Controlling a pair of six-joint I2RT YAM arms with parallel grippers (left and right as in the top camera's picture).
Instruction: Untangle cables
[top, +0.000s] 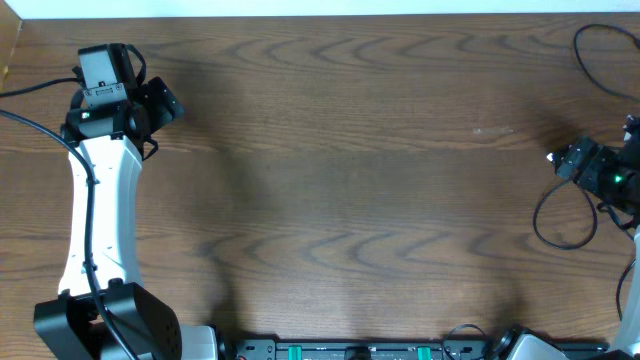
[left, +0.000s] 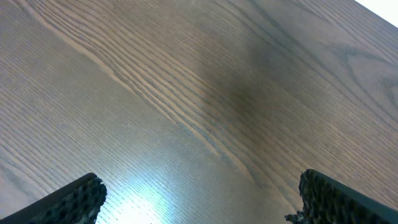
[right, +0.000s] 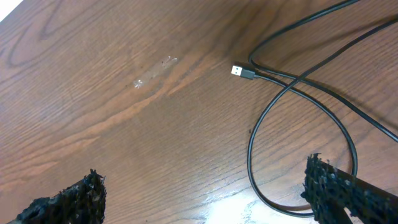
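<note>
Dark wood-grain table (top: 330, 150); black cable (right: 293, 83) looped near right edge; left claw (left: 202, 196), right claw (right: 205, 193) spread wide, empty.

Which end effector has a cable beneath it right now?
The right end effector: a looped black cable with a USB plug lies below it. The left end effector has only tabletop below.

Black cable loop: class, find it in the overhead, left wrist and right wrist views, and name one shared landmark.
Overhead: black cable loop at far right, mid-height.
Left wrist: not in it.
Right wrist: the loop is in the right half, crossing itself.
Shared landmark (overhead, right wrist): pale scuff.
</note>
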